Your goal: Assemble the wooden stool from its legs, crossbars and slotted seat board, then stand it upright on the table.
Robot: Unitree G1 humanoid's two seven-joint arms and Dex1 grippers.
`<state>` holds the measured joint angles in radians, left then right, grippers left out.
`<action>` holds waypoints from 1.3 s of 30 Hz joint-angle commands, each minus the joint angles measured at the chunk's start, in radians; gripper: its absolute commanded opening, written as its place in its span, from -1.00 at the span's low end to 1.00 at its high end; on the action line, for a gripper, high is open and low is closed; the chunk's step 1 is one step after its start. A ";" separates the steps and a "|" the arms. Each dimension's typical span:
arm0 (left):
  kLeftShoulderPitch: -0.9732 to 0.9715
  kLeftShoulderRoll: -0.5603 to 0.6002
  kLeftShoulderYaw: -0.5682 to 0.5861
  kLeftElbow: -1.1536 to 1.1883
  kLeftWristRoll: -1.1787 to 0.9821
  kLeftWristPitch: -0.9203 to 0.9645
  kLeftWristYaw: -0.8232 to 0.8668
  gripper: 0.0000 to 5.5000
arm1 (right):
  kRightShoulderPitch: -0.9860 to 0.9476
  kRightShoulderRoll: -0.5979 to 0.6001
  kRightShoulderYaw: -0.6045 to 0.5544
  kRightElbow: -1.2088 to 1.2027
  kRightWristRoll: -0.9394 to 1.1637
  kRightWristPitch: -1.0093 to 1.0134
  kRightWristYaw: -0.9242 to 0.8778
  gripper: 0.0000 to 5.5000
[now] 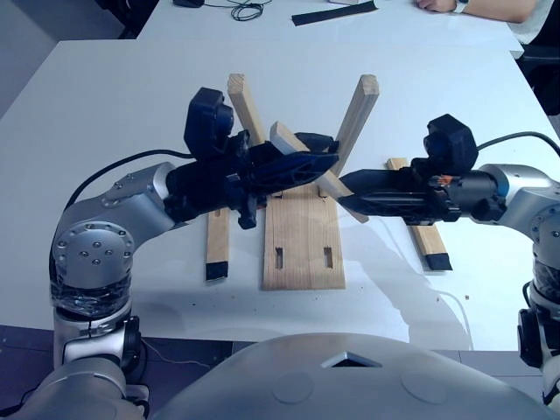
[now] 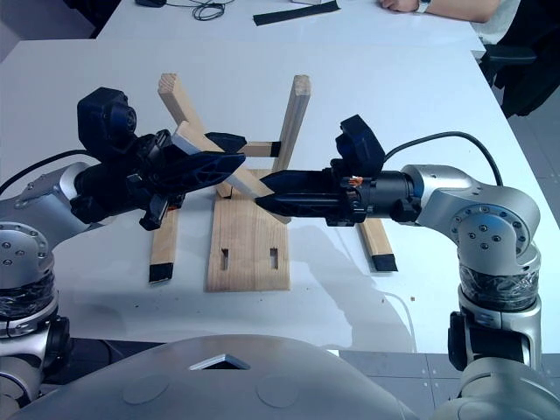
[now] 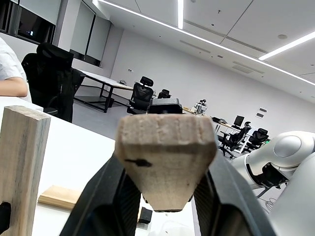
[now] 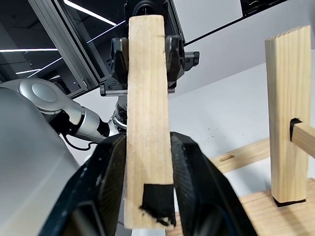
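Note:
The slotted seat board (image 1: pixel 302 249) lies flat on the white table (image 1: pixel 105 105). Two legs (image 1: pixel 357 109) (image 1: pixel 243 103) stand up from its far end, joined by a crossbar (image 4: pixel 305 138). A second crossbar (image 1: pixel 302 153), with a black tip, hangs slanted above the board. My left gripper (image 1: pixel 325 164) is shut on its upper part, whose end face (image 3: pixel 165 157) shows between the fingers (image 3: pixel 113 196). My right gripper (image 1: pixel 346 185) is shut on its lower part near the black tip (image 4: pixel 158 199), coming in from the right.
A loose black-tipped wooden piece (image 1: pixel 216 243) lies left of the board, another (image 1: pixel 426 234) lies right of it under my right arm. A second table with cables and a person's arm stands at the far edge. Office chairs show behind.

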<state>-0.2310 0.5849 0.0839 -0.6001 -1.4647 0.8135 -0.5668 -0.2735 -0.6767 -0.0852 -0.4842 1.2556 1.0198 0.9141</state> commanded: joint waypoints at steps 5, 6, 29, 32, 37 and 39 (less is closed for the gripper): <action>0.018 0.038 -0.020 -0.009 0.034 0.024 -0.067 -0.53 | -0.022 -0.012 -0.009 0.004 -0.038 -0.030 -0.009 -0.52; 0.017 0.038 -0.021 -0.009 0.038 0.024 -0.068 -0.53 | -0.023 -0.008 -0.009 0.007 -0.051 -0.037 -0.015 -0.52; 0.280 0.414 0.234 0.190 0.654 -0.296 -0.504 -0.53 | 0.332 -0.051 -0.249 -0.098 -0.203 -0.156 -0.118 0.01; 0.279 0.379 0.139 0.387 0.901 -0.628 -0.618 -0.53 | 0.382 -0.030 -0.256 -0.136 -0.214 -0.178 -0.158 0.01; 0.259 0.310 0.081 0.563 0.952 -0.848 -0.772 -0.53 | 0.394 -0.017 -0.179 -0.140 -0.292 -0.215 -0.182 0.01; 0.226 0.281 0.067 0.651 0.964 -0.917 -0.820 -0.53 | 0.401 -0.020 -0.168 -0.145 -0.302 -0.224 -0.180 0.01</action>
<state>0.0347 0.8889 0.1604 -0.0358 -0.5092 -0.0246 -1.3282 0.1206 -0.6925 -0.2682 -0.6146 0.9737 0.8159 0.7378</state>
